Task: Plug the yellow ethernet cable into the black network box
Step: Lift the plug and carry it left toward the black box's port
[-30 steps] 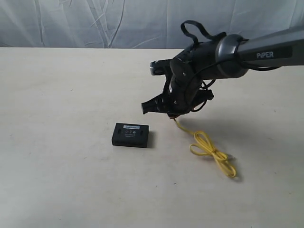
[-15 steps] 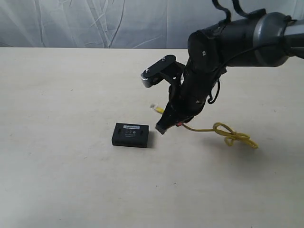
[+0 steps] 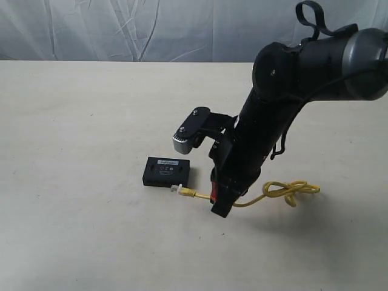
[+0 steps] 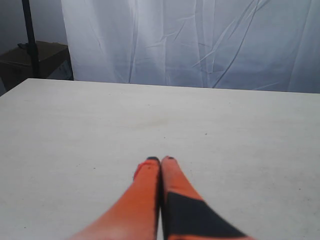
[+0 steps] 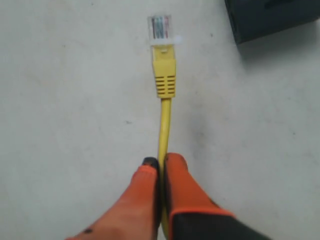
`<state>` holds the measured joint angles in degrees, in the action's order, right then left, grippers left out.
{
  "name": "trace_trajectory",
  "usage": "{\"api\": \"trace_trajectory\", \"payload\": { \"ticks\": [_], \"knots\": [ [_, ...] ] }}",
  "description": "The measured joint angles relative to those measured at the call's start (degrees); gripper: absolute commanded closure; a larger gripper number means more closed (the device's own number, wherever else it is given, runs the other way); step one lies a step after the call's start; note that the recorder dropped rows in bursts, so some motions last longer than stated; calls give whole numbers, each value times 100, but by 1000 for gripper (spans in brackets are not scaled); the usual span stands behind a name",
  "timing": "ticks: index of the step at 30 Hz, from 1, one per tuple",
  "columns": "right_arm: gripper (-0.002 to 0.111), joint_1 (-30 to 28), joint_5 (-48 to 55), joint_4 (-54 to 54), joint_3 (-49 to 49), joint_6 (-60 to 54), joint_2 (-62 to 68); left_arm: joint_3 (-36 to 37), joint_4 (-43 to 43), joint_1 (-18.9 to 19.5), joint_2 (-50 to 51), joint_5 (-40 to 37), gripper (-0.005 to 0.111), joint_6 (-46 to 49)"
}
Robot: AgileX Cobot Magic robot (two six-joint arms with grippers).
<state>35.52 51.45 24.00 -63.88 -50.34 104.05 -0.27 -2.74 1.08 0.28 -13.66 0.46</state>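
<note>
Beige tabletop [image 3: 73,230], white curtain [image 3: 121,30] behind; right fingers [image 5: 185,190] pinch yellow ethernet cable [image 5: 164,80], left fingers [image 4: 145,195] pressed together.

One yellow cable [image 5: 165,120], one black box [image 3: 166,172], one plug [image 5: 160,26]; second unclear.

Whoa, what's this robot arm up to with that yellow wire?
The right gripper pinches the yellow ethernet cable a little behind its clear plug, holding the plug low beside the black network box. It is not plugged in yet. The rest of the cable trails off in a knotted loop. The left gripper is shut, holding nothing.
</note>
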Motion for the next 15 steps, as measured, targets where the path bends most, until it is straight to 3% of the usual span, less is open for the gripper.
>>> {"api": "trace_trajectory", "payload": {
  "ticks": [8,15],
  "knots": [
    [109,0,-144,37,3,43,356,0,0,0,0,0,107,0],
    [109,0,-784,-312,3,786,497,0,0,0,0,0,107,0]
  ]
}}
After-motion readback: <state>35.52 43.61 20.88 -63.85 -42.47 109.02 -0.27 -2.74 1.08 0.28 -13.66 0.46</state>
